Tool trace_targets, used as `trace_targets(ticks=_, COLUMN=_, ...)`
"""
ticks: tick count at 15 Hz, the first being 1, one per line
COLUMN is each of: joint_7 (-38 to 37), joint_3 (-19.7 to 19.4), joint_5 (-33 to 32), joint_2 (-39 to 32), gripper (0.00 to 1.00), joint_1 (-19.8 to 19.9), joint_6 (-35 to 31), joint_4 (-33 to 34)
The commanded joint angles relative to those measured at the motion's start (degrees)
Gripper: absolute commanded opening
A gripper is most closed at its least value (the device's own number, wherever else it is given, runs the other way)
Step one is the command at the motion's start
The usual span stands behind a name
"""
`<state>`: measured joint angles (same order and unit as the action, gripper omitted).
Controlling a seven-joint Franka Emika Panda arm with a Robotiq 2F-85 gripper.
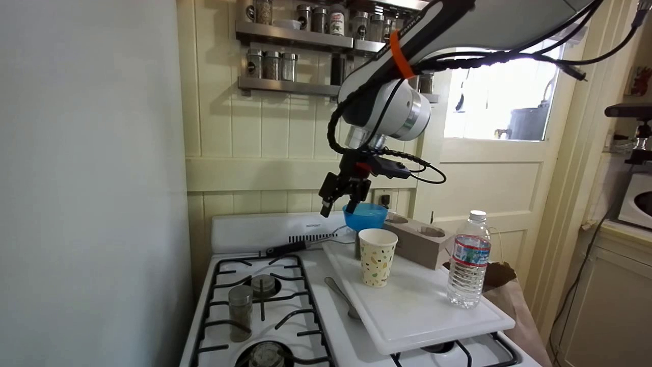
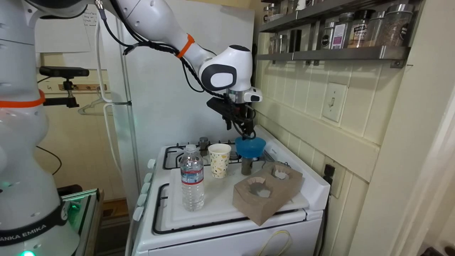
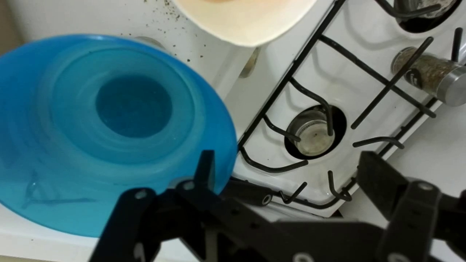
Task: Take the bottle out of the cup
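The fingers (image 3: 206,169) stand wide apart, pointing down near the rim of the blue bowl (image 1: 367,219); in the wrist view one finger covers part of that rim, and whether the two touch I cannot tell. The gripper (image 1: 337,210) hangs a little tilted at the back of the stove (image 1: 347,337), and above it the arm (image 2: 199,53) reaches across from high up and bends down to it. In an exterior view, black cables (image 2: 160,46) loop in front of the fingers, so their tips are hard to make out. The bowl seems to sit on a small jar (image 2: 246,166), mostly blocked by the cup (image 1: 377,265) in an exterior view. That cup is upright on a white board (image 1: 407,311), lower than the fingers and closer to the stove's front; the top edge of the wrist view cuts it off. Well apart from the fingers, beyond the cup and outside it, the bottle (image 1: 469,260) stands upright on the same board.
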<state>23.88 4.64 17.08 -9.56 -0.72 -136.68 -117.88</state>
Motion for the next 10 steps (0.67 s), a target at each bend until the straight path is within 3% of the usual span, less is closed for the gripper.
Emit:
trace_targets(ticks=1, joint_7=-1.2, joint_3=0.2, joint_5=0.0, joint_2=-0.7, gripper=1.0, joint_1=0.4, joint_6=1.5, joint_4=0.9)
trace_targets(ticks=10, joint_7=-5.2, joint_3=-0.9, joint_5=-3.2, joint_2=1.9, gripper=1.0, joint_1=0.5, joint_6=4.4, joint_4=0.1)
